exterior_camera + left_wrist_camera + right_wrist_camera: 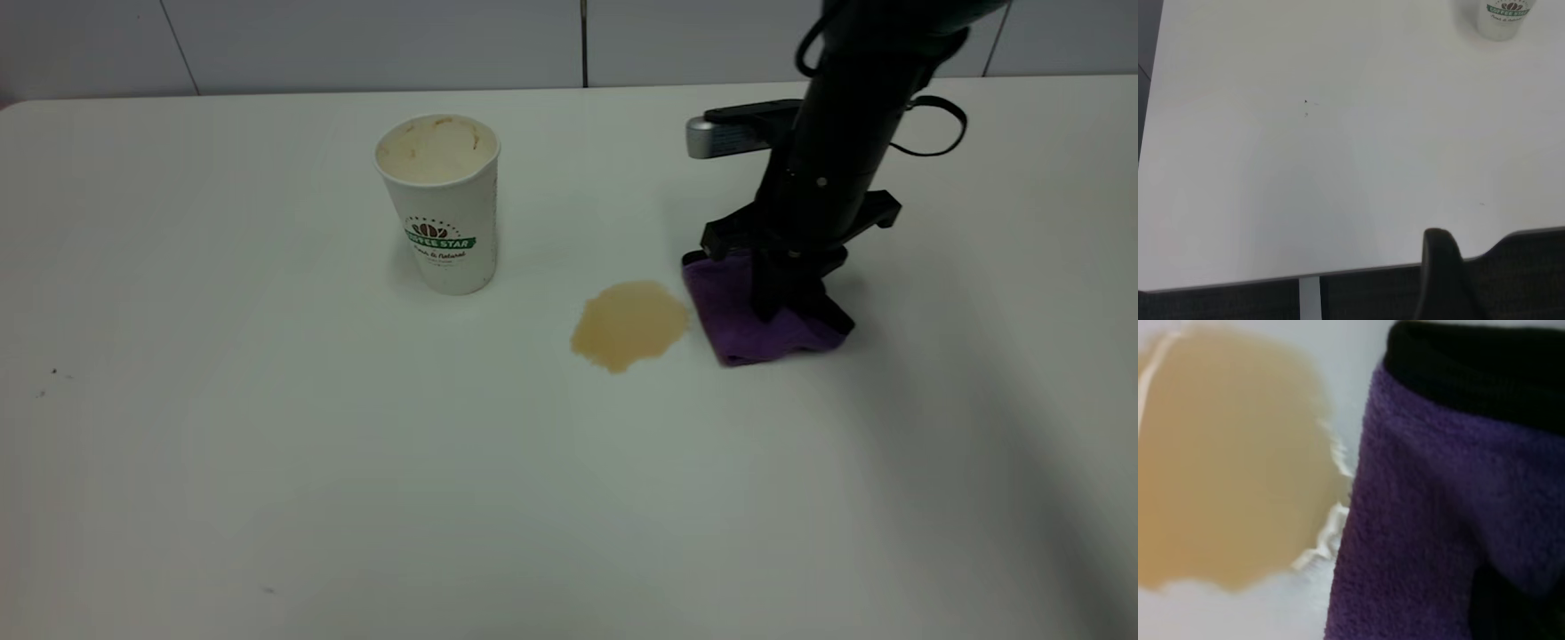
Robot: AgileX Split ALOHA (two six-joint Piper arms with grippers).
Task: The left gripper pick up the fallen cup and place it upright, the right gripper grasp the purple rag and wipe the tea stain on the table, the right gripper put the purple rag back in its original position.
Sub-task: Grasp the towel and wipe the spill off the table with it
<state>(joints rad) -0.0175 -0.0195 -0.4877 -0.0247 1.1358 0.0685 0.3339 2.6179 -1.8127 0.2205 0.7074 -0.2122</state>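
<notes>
The white paper cup (442,203) with a green logo stands upright on the table, left of centre; its base also shows in the left wrist view (1501,17). A tan tea stain (629,324) lies on the table right of the cup, and fills much of the right wrist view (1225,460). The purple rag (745,316) lies bunched on the table, its edge touching the stain's right side. My right gripper (782,298) presses down on the rag and is shut on it; the rag (1431,540) fills the right half of the right wrist view. My left gripper (1441,267) is off the table's edge, away from the cup.
The white table (356,462) extends wide to the left and front. A few small dark specks (53,372) lie at the far left. A tiled wall (356,40) runs along the back edge.
</notes>
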